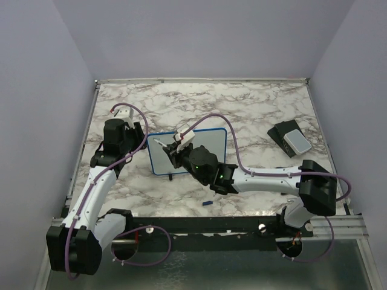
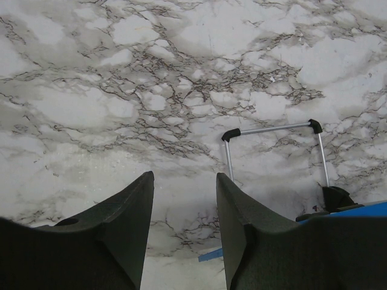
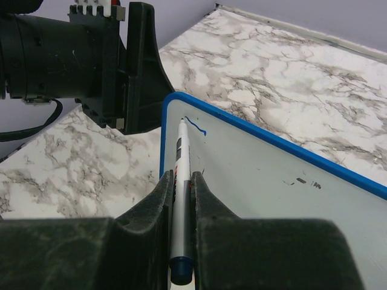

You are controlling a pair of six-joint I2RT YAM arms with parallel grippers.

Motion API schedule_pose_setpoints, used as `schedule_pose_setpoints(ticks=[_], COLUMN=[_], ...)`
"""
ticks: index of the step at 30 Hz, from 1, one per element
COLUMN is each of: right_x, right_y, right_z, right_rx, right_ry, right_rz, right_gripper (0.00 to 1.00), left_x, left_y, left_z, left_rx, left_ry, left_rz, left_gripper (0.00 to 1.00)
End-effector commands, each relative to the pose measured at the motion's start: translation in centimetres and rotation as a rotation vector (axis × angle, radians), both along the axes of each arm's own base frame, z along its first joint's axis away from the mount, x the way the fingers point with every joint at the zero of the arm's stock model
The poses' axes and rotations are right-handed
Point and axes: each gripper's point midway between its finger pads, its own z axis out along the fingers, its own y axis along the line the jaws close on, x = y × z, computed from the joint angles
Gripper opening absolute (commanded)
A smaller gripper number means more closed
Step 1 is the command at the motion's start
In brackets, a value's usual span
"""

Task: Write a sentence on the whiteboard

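Observation:
The whiteboard point(image 1: 208, 145), white with a thin blue frame, stands tilted on the marble table in the middle. My right gripper point(image 1: 171, 149) is over its left part, shut on a white marker point(image 3: 180, 175) with a blue end. The marker's tip rests on the board point(image 3: 260, 181) near a corner. One short blue stroke point(image 3: 195, 125) is the only ink of the sentence that shows. My left gripper point(image 2: 184, 199) is open and empty, well above the table by the board's left edge point(image 1: 143, 140). Its fingers point(image 3: 140, 66) stand just beyond the board's corner.
A dark block with a pale grey pad point(image 1: 290, 138) lies at the right of the table. A small blue cap point(image 1: 207, 203) lies near the front edge. The board's wire stand point(image 2: 272, 130) and blue frame point(image 2: 363, 209) show in the left wrist view.

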Motion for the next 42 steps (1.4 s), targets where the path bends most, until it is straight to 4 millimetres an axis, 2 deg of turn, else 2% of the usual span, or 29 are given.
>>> schedule_pose_setpoints(ticks=[1,13,34,42], right_x=[0.8,0.8,-0.5,-0.7], right_y=[-0.1,-0.1,-0.5,-0.5], right_z=[0.4,-1.1,-5.5,-5.4], right_rx=[0.002,-0.032,-0.086,-0.082], right_ry=[-0.014,0.008,0.109,0.108], right_rz=[-0.055,-0.056,-0.023,-0.008], right_gripper=[0.01,0.01,0.00,0.00], left_x=[-0.6,-0.7,-0.7,-0.7], left_y=[-0.6,-0.6,-0.6,-0.6], left_z=[-0.3,-0.2,-0.1,-0.1], left_rx=[-0.005,-0.006,-0.002,-0.002], left_ry=[0.009,0.006,0.002,0.003], left_rz=[-0.036,-0.038,-0.036,-0.035], left_gripper=[0.47,0.47,0.47,0.47])
